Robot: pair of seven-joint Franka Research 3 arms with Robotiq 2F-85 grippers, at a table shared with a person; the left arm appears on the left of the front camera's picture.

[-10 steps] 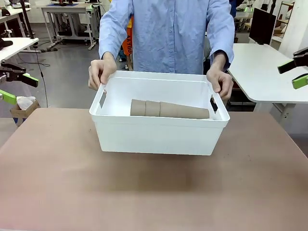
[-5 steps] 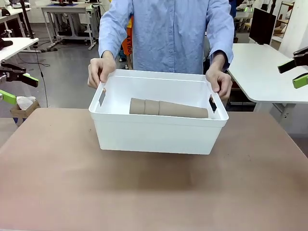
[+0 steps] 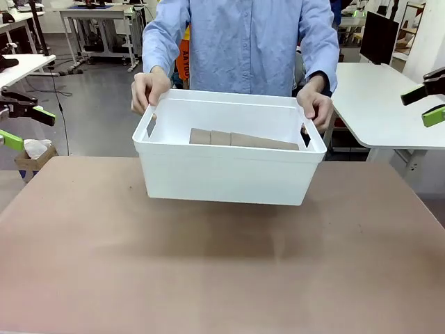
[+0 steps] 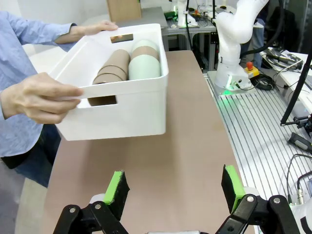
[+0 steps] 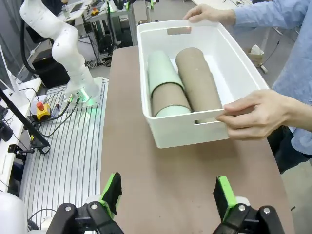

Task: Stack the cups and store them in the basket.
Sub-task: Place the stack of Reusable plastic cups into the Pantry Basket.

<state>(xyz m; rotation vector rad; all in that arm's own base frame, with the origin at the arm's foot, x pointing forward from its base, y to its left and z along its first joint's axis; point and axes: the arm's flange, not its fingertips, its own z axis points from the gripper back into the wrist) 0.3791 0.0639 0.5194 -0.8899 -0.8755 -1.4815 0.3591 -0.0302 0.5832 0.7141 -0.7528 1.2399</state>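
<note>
white basket (image 3: 222, 177) holds maybe 6 cups (image 5: 183, 87); 2 hands (image 5: 256, 114) lift; both grippers (image 4: 173, 187) wide.

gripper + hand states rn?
Left gripper: open, empty.
Right gripper: open, empty.
Person's hands: holding the basket by its ends.

Cups (image 3: 240, 139) lie stacked inside basket (image 3: 222, 177) — basket above table (image 3: 208, 278), hands at both ends.

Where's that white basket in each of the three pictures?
Front view: basket at centre, lifted off the table by a person's hands at its ends.
Left wrist view: basket upper left.
Right wrist view: basket upper centre.
Shared landmark: the stacked cups lying inside.
</note>
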